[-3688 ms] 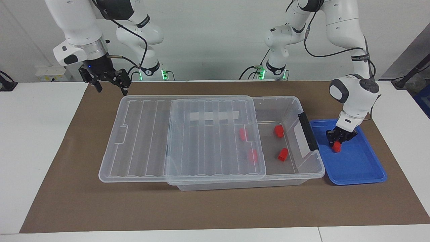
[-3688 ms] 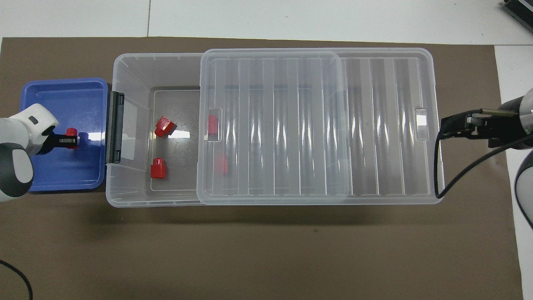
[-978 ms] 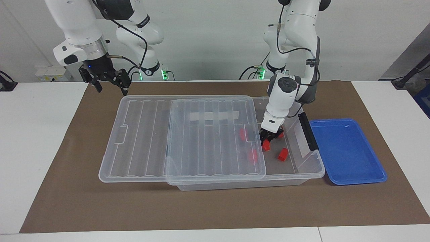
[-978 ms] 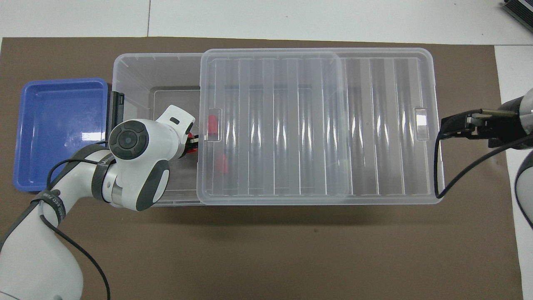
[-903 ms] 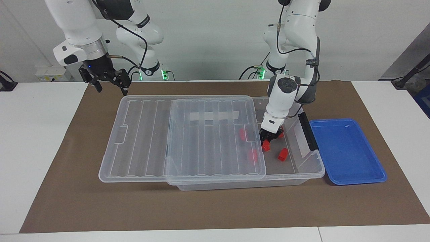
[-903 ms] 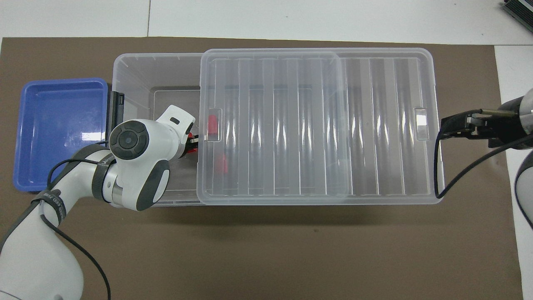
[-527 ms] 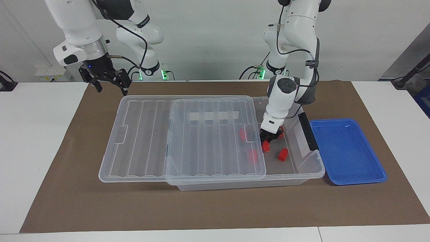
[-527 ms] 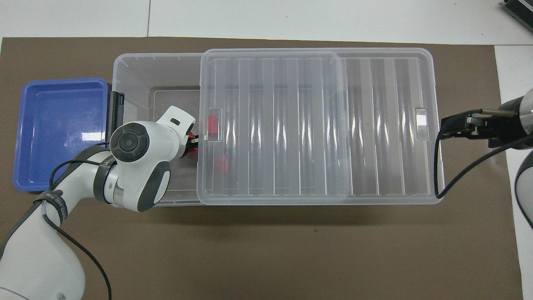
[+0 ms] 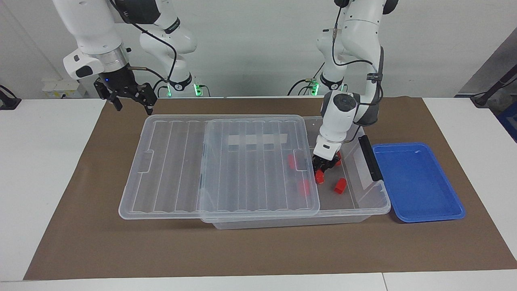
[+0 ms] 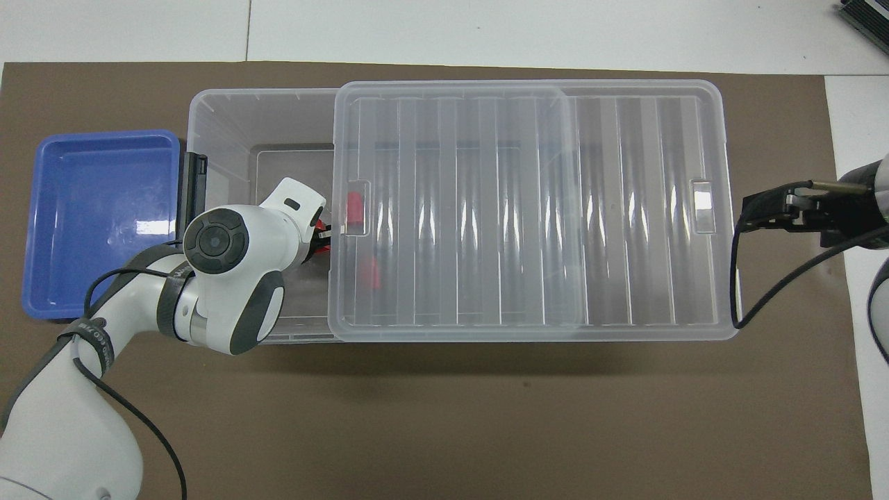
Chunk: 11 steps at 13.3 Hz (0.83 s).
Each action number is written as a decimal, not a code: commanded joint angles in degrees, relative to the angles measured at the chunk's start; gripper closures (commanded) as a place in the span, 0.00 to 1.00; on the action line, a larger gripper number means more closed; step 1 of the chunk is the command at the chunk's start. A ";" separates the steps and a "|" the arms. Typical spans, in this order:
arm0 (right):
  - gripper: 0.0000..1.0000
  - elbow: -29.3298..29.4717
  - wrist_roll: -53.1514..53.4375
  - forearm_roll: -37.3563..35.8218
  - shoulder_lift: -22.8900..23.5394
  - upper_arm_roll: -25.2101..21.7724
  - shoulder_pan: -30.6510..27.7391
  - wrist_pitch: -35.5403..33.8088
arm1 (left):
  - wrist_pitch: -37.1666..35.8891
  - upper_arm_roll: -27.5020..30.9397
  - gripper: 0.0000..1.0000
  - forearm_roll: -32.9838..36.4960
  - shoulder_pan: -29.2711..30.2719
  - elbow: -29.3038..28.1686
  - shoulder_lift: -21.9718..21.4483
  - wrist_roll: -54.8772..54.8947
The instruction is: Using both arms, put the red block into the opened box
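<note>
The clear box (image 9: 375, 204) lies on the brown mat, its ribbed lid (image 9: 242, 169) slid toward the right arm's end so the handle end is uncovered. My left gripper (image 9: 320, 173) reaches down into that uncovered end, shut on a red block (image 9: 320, 176) low over the box floor. In the overhead view the left wrist covers the gripper and only a sliver of the red block (image 10: 320, 230) shows. Two other red blocks lie on the floor, and two more (image 9: 291, 161) show through the lid. My right gripper (image 9: 133, 101) waits open over the mat beside the lid's end.
A shallow blue tray (image 9: 420, 186) with nothing in it sits beside the box's black handle (image 9: 370, 157), toward the left arm's end. The lid (image 10: 528, 208) overhangs the box toward my right gripper (image 10: 753, 208). White table surrounds the mat.
The left gripper has carried the red block from the blue tray into the box's uncovered end; over the last second it has hardly moved. The right gripper has drawn slightly away from the lid.
</note>
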 commanded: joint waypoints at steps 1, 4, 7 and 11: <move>0.00 -1.31 -0.71 0.82 -0.28 0.24 -2.13 1.46 | 1.50 0.83 0.26 1.11 -0.81 -1.02 0.12 0.13; 0.01 -5.34 -0.71 0.82 -1.07 0.15 -3.11 7.78 | 0.10 0.83 0.24 1.11 -0.81 -0.32 -0.06 0.30; 0.03 -10.00 -0.71 0.82 -0.72 0.15 -4.34 15.42 | -10.32 0.83 0.25 1.11 -0.63 4.14 -2.77 0.48; 0.28 -13.00 -2.36 0.73 0.60 0.07 -6.35 20.27 | -28.61 1.01 0.25 1.11 -0.02 12.93 -7.61 0.83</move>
